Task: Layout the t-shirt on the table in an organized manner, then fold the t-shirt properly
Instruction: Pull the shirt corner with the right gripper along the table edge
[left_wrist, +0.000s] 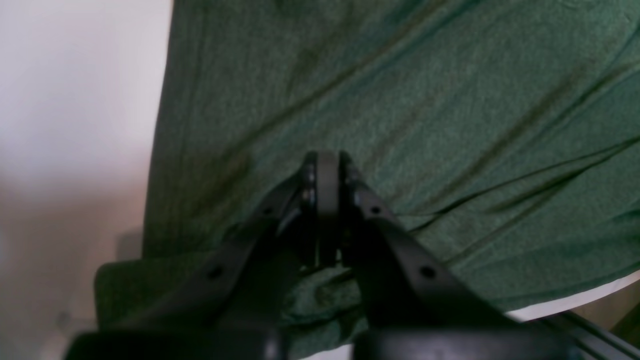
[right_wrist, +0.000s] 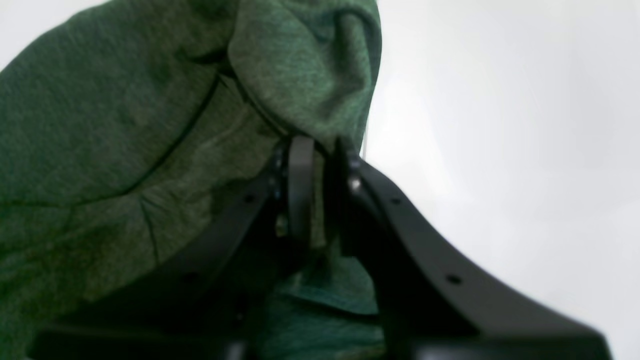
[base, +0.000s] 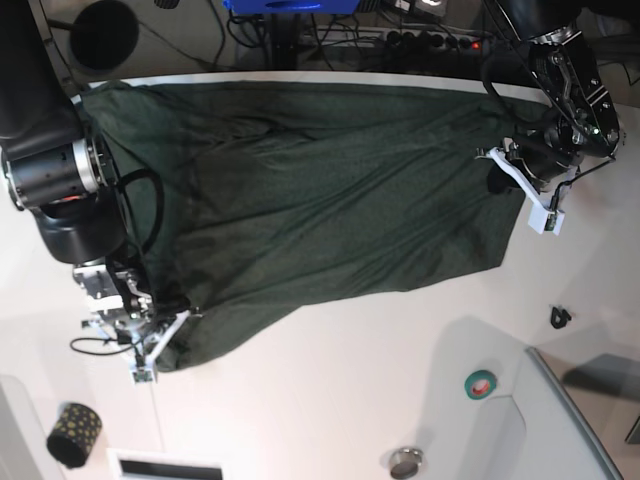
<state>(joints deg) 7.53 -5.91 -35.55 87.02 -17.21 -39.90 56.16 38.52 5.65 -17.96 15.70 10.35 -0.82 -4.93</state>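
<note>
While the t-shirt (base: 300, 200) lies spread over the white tabletop (base: 350, 400), we see each arm at a corner. Our left gripper (left_wrist: 327, 170), at three o'clock in the base view, has its jaws pressed together on the shirt's edge. Our right gripper (right_wrist: 317, 155), at eight o'clock, has its jaws pinched on a bunched fold of green cloth. Toward five o'clock, apart from the shirt, lies a green tape roll (base: 481, 383).
</note>
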